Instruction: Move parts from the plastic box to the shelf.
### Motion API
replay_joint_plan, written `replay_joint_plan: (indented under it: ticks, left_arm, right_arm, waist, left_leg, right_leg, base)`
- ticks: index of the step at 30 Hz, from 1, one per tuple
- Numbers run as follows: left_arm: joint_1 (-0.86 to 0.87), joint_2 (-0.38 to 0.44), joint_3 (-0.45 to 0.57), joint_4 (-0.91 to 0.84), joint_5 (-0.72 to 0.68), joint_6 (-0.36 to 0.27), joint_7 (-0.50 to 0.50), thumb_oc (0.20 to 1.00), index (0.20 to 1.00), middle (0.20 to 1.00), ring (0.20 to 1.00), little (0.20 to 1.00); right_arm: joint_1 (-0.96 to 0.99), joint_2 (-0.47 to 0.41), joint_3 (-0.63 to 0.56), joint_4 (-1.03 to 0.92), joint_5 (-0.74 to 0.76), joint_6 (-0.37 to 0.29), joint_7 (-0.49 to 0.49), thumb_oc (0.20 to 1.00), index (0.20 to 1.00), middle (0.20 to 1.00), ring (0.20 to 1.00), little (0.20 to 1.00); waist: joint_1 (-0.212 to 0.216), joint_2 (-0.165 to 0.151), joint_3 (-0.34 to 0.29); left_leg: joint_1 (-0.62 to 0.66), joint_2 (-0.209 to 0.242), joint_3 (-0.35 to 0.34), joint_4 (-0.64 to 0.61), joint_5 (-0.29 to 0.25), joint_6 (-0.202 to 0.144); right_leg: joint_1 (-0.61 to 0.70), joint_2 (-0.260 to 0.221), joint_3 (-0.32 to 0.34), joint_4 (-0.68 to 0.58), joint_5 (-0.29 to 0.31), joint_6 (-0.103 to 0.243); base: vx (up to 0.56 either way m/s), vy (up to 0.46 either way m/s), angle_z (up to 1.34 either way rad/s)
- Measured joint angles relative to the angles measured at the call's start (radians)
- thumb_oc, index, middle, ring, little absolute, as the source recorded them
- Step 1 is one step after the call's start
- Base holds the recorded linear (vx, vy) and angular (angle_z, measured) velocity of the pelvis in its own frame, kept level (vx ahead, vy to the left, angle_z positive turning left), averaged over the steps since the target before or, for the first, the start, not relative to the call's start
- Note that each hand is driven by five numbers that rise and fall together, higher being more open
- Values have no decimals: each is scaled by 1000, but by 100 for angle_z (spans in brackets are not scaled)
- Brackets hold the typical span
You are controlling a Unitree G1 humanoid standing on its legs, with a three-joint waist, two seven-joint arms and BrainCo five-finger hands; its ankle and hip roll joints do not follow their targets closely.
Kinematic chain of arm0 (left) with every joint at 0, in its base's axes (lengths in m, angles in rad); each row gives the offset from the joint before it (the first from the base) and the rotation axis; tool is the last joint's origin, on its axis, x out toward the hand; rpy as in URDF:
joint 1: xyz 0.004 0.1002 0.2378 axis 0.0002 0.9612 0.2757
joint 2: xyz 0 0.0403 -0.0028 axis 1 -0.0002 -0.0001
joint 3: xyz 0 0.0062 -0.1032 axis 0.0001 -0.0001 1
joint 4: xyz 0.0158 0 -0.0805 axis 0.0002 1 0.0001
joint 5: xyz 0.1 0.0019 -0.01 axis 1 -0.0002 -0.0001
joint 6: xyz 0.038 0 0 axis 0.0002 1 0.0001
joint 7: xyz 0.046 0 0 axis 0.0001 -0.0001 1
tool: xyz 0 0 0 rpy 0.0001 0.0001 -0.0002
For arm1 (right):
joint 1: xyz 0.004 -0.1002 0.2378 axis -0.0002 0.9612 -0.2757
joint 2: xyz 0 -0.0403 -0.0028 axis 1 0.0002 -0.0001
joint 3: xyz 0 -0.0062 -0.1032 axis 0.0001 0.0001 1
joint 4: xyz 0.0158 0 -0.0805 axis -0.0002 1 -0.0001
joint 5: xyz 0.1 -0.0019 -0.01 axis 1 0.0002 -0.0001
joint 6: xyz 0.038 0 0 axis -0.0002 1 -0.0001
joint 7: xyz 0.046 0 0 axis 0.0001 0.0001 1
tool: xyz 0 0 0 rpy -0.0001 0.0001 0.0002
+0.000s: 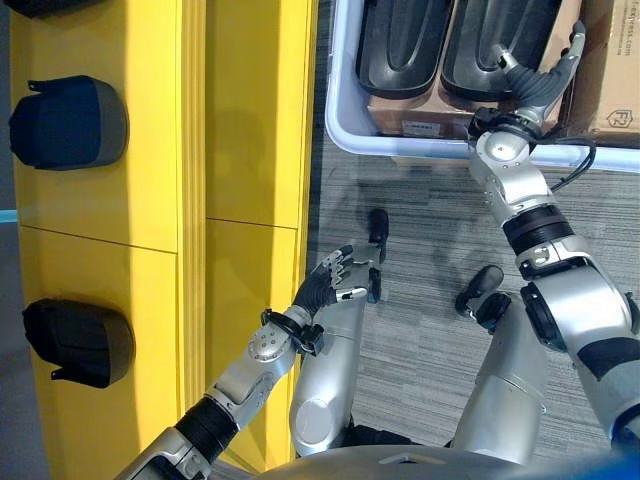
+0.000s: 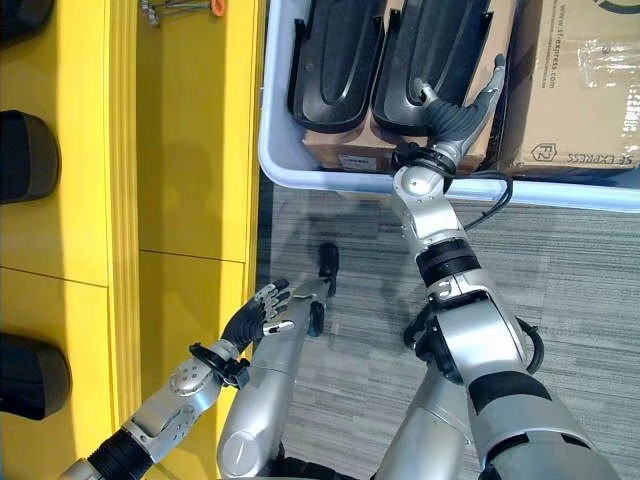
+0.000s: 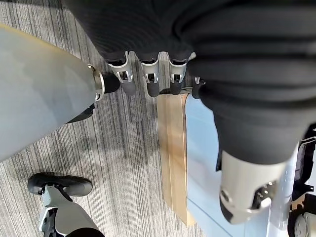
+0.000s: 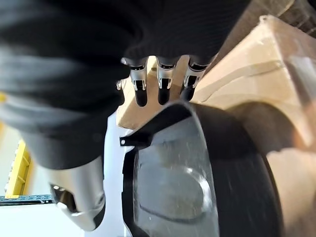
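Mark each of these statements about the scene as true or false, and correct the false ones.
1. The right hand reaches into the plastic box. True.
2. The left hand holds a black part. False: it is empty, over the carpet beside the yellow shelf.
3. Two black parts lie side by side in the box. True.
4. The shelf is bare. False: dark parts already sit on it.
5. A cardboard box stands to the right of the black parts. True.

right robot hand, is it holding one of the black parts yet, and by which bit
The right robot hand reaches over the near end of a black part in the plastic box; it does not grip it yet. The left robot hand holds nothing.
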Motion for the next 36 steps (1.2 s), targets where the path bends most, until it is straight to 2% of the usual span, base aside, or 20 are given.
replay_joint_plan:
  ticks: [9, 19, 26, 32, 36]
  left_arm:
    - [-10, -13, 0, 9, 1, -5, 14, 1000, 1000, 1000, 1000, 1000]
    - [-18, -18, 0, 20, 0, -3, 16, 1000, 1000, 1000, 1000, 1000]
    - [-25, -18, 0, 34, 0, 3, 15, 1000, 1000, 1000, 1000, 1000]
    - [-26, -18, 0, 34, 0, 16, 15, 1000, 1000, 1000, 1000, 1000]
    - [-25, -17, 1, 32, 0, 26, 13, 1000, 1000, 1000, 1000, 1000]
  right_arm:
    - [10, 6, -2, 2, 4, -9, -3, 1000, 1000, 1000, 1000, 1000]
    - [17, -7, 20, 24, 52, -14, 49, 1000, 1000, 1000, 1000, 1000]
    - [-22, -23, 28, 64, 63, 14, 84, 1000, 1000, 1000, 1000, 1000]
    - [-65, -45, 43, 103, 166, 13, 121, 1000, 1000, 1000, 1000, 1000]
    - [-101, -87, 43, 148, 239, 39, 193, 1000, 1000, 1000, 1000, 1000]
  waist:
    - [-16, -10, 7]
    - [-16, -10, 7]
    - [-16, -10, 7]
    - [-18, -10, 7]
    - [-18, -9, 6]
  left_leg:
    - [0, 0, 3, 1, -1, 1]
    - [0, 0, 3, 0, 0, 1]
    - [-2, 2, 2, -12, 2, 1]
    - [-5, 4, -1, -18, 8, -7]
    - [-5, 4, -4, -21, 8, -8]
  right_leg:
    - [0, -1, 3, -2, 3, 1]
    - [-1, -1, 3, -2, -1, -5]
    - [-9, 0, 2, 5, -4, -9]
    - [-16, 1, -2, 7, -6, -7]
    - [-16, 4, -1, 6, -7, -7]
  base:
    - [4, 11, 0]
    - [0, 0, 0]
    - [0, -14, 1]
    - [1, -3, 1]
    - [15, -17, 0]
